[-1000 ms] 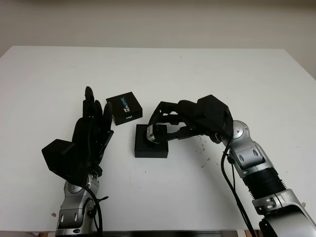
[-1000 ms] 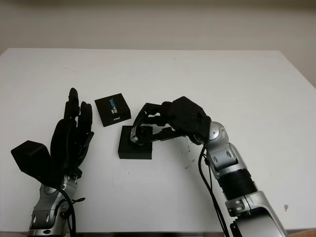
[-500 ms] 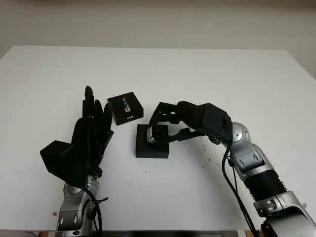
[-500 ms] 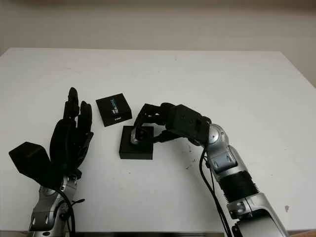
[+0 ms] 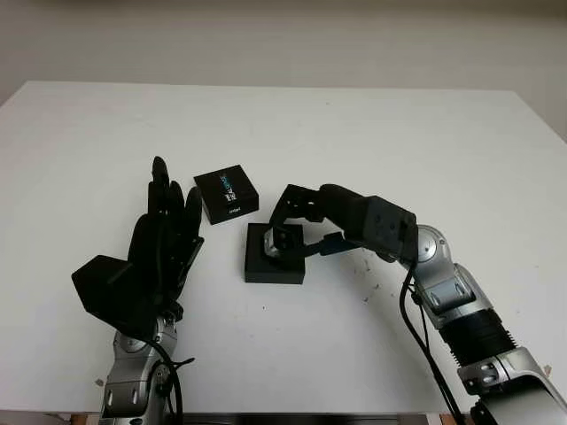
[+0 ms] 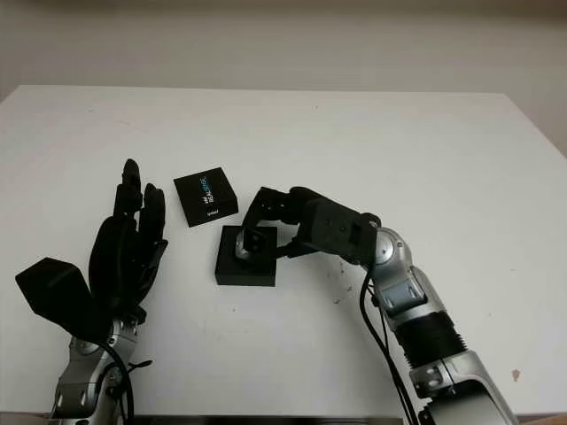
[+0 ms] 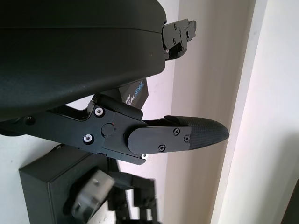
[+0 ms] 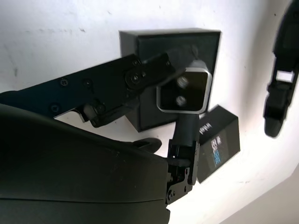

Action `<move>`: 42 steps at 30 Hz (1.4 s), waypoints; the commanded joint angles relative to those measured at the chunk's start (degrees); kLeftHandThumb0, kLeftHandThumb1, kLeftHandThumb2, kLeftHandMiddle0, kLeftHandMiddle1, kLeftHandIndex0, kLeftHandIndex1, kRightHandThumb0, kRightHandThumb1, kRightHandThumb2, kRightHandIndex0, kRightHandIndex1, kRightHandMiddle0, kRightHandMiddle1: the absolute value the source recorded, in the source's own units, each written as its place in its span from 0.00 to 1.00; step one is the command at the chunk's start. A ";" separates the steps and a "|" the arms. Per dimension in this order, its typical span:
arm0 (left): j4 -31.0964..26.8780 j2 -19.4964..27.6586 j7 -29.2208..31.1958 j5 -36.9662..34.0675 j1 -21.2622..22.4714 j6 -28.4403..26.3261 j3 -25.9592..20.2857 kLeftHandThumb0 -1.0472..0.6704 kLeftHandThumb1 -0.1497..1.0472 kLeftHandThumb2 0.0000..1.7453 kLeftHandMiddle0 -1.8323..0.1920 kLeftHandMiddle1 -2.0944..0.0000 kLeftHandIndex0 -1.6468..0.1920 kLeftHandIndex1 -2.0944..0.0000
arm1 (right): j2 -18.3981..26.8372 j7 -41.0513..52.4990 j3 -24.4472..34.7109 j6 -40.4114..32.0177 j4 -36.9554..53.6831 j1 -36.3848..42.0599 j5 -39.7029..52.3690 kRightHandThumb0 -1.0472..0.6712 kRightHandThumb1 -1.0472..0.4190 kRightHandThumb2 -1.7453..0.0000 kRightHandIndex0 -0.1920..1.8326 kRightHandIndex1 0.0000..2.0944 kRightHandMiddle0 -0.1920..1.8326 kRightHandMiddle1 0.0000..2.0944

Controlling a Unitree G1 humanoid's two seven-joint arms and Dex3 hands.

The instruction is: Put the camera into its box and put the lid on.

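The small silver camera is at the top of the open black box in the middle of the table, with my right hand shut on it. In the right wrist view the camera sits between two fingers over the box's recess. I cannot tell whether it is fully seated. The black lid with blue lettering lies flat just behind and left of the box. My left hand is open, held upright to the left of box and lid.
The white table ends at a far edge near the wall. A few small dark specks mark its surface right of the box, under my right forearm.
My right wrist and forearm have sunk lower and drawn back slightly to the right, the fingers staying on the camera at the box. The left hand and lid have barely moved.
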State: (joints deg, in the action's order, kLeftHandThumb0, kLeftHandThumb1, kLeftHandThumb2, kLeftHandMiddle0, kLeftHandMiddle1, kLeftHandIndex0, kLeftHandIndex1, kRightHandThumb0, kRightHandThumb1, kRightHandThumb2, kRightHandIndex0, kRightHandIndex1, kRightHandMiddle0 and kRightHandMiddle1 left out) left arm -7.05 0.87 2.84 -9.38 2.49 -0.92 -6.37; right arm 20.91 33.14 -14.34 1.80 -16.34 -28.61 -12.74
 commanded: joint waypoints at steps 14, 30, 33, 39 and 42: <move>-1.58 0.04 0.10 0.11 -0.51 0.15 0.51 0.19 1.00 0.23 1.00 1.00 1.00 1.00 | 3.14 1.13 0.11 1.40 3.42 3.95 0.07 0.34 0.10 0.97 0.13 0.01 0.14 0.34; -0.94 0.15 0.19 0.35 -0.43 0.55 0.57 0.19 1.00 0.24 1.00 1.00 1.00 1.00 | 0.57 -8.03 3.69 7.19 2.87 2.33 1.45 0.20 0.06 0.96 0.06 0.01 0.05 0.07; -1.09 0.19 0.29 0.04 -0.41 0.33 0.41 0.20 1.00 0.24 1.00 1.00 1.00 1.00 | -0.09 -10.03 5.13 7.36 1.53 -0.28 2.10 0.17 0.04 0.96 0.03 0.00 0.02 0.05; -0.99 0.54 0.41 0.08 -0.28 0.27 0.35 0.19 1.00 0.24 1.00 1.00 1.00 1.00 | -1.17 -11.22 6.74 8.49 0.61 -2.40 4.28 0.18 0.06 0.97 0.02 0.01 0.02 0.05; -1.01 0.46 0.21 0.00 -0.13 0.20 0.28 0.19 1.00 0.24 1.00 1.00 1.00 1.00 | -1.15 -11.51 6.66 9.28 0.52 -2.52 4.14 0.18 0.06 0.97 0.02 0.01 0.03 0.04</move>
State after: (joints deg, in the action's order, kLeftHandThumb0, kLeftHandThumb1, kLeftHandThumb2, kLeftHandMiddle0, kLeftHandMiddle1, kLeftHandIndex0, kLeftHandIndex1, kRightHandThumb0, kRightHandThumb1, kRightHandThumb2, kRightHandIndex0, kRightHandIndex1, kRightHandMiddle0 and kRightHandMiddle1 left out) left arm -7.68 1.13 2.97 -9.35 2.12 -0.90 -5.87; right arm 19.82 22.00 -8.04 10.24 -15.37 -30.40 -8.67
